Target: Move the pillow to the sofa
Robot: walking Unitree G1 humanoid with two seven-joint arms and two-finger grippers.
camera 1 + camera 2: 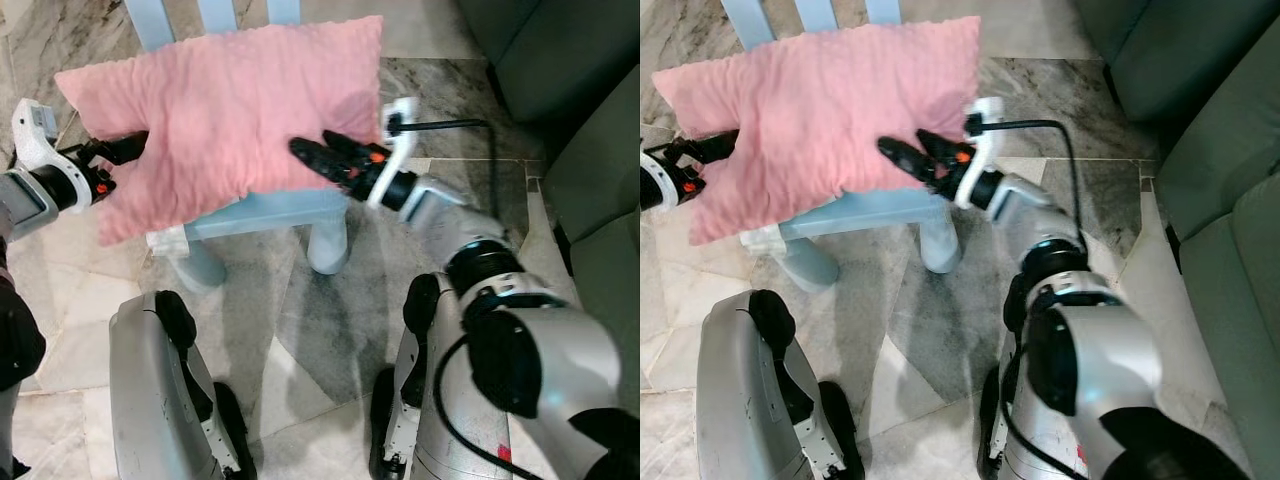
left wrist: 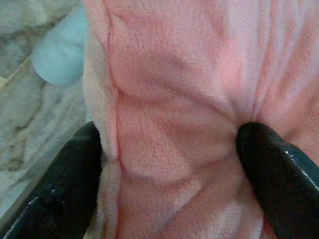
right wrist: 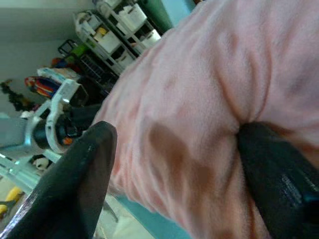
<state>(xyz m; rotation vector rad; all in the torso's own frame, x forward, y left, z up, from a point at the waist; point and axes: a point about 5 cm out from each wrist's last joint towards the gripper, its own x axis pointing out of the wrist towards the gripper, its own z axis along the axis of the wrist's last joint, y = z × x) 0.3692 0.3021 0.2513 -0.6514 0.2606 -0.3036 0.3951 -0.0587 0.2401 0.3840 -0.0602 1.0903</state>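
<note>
The pink pillow (image 1: pixel 230 120) sits over the seat of a light blue chair (image 1: pixel 270 212), gripped at the left end only. The left gripper (image 1: pixel 128 148) pinches its left edge, fingers (image 2: pixel 65 184) pressed into the fabric. The right gripper (image 1: pixel 315 155) is open at the lower right part, one finger pressed into the plush. The green sofa (image 1: pixel 1200 120) stands to the robot's right, well apart, on a marble floor (image 1: pixel 300 330).

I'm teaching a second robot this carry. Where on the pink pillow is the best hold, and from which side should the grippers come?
Grip the pillow at its two short ends, one gripper from each side. It is wide, soft and floppy, so pinching a fold at each end keeps it from sagging. Here only the left gripper does that above the blue chair.
</note>
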